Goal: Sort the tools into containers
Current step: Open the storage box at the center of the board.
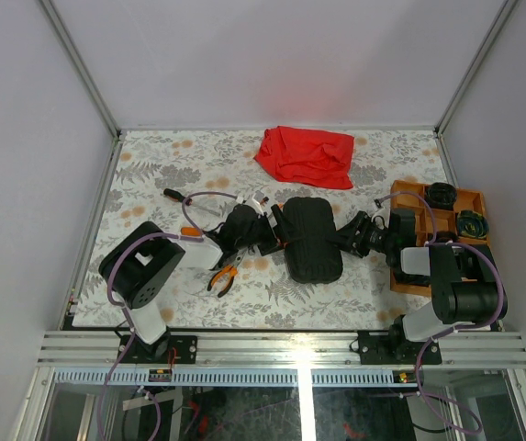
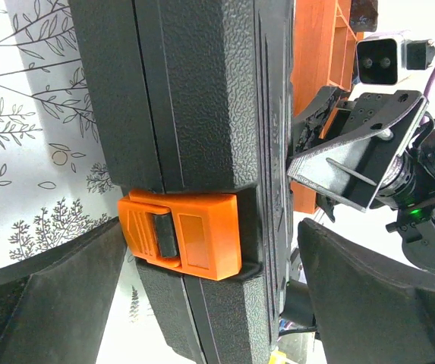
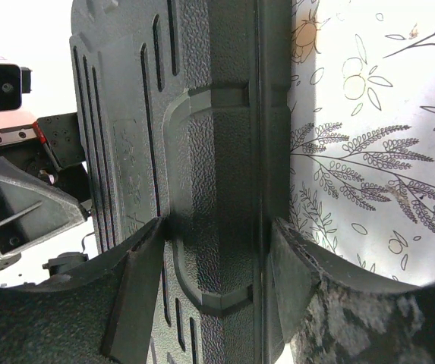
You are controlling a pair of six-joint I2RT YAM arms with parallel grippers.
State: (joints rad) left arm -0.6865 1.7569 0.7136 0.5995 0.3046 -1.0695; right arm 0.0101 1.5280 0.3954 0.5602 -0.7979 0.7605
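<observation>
The black case [image 1: 310,241] lies shut at mid-table. My left gripper [image 1: 270,231] is open at its left side. In the left wrist view the fingers [image 2: 50,296] straddle the case [image 2: 202,98] at its orange latch [image 2: 181,231], with small gaps on both sides. My right gripper [image 1: 343,237] is shut on the case's right edge. In the right wrist view both pads [image 3: 137,288] press the case's [image 3: 202,152] moulded rim. Orange-handled pliers [image 1: 224,276] and a screwdriver [image 1: 184,196] lie left of the case. The orange tray [image 1: 408,195] stands at the right.
A red cloth [image 1: 304,154] lies at the back centre. The tray holds dark round items [image 1: 442,193] in its compartments. Metal frame posts stand at the table's corners. The right arm's body covers the tray's near part.
</observation>
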